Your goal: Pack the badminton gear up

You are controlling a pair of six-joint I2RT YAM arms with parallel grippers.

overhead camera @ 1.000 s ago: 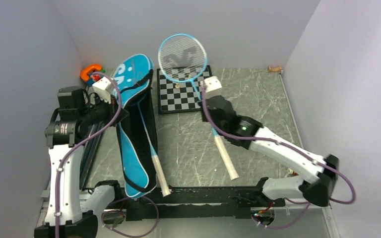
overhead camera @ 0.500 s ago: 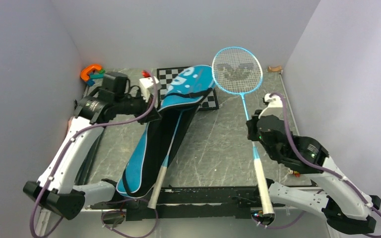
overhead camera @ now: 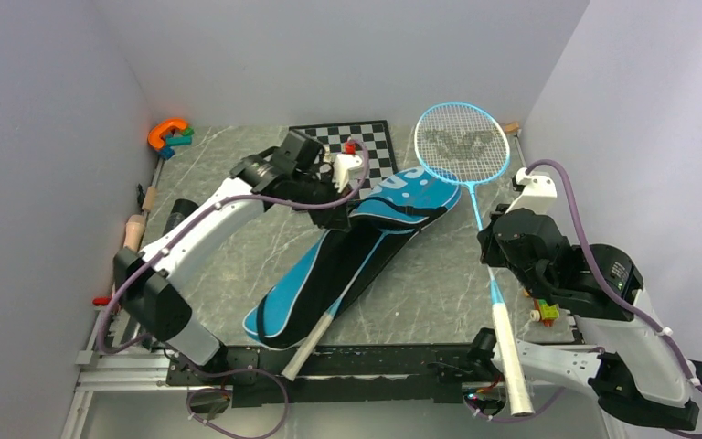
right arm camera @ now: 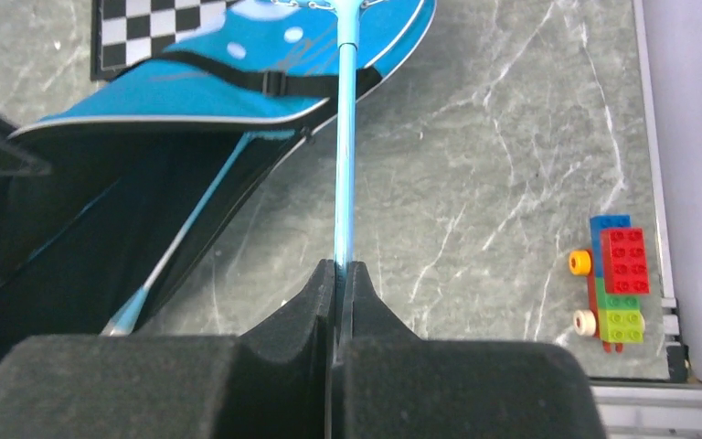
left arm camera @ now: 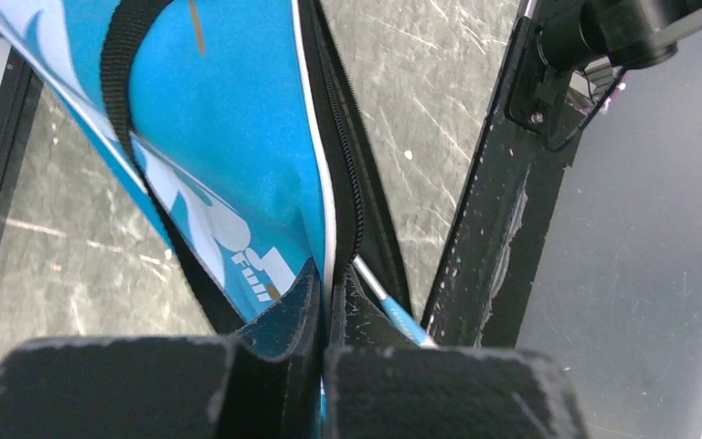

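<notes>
The blue "SPORT" bag (overhead camera: 407, 190) lies slanted across the middle of the table, its side open. One light-blue racket is inside it, and its white handle (overhead camera: 309, 346) sticks out at the near end. My left gripper (overhead camera: 345, 206) is shut on the bag's open edge (left arm camera: 327, 274); the inner racket's shaft (left arm camera: 388, 306) shows beside it. My right gripper (overhead camera: 492, 261) is shut on the shaft (right arm camera: 343, 210) of the second racket (overhead camera: 462, 142). That racket's head is at the back right and its handle reaches past the near edge. I see no shuttlecocks, but a tube lies at the left, partly hidden by my left arm.
The chessboard (overhead camera: 370, 146) lies behind the bag, partly under it. The orange C-shaped toy (overhead camera: 166, 133) sits at the back left corner. Coloured toy bricks (right arm camera: 617, 279) lie right of my right gripper. Small pale things (overhead camera: 134, 230) lie along the left edge. Walls close three sides.
My left arm has swung the bag's head right and down, off the chessboard. My right arm has drawn the second racket further right and toward the near edge.
</notes>
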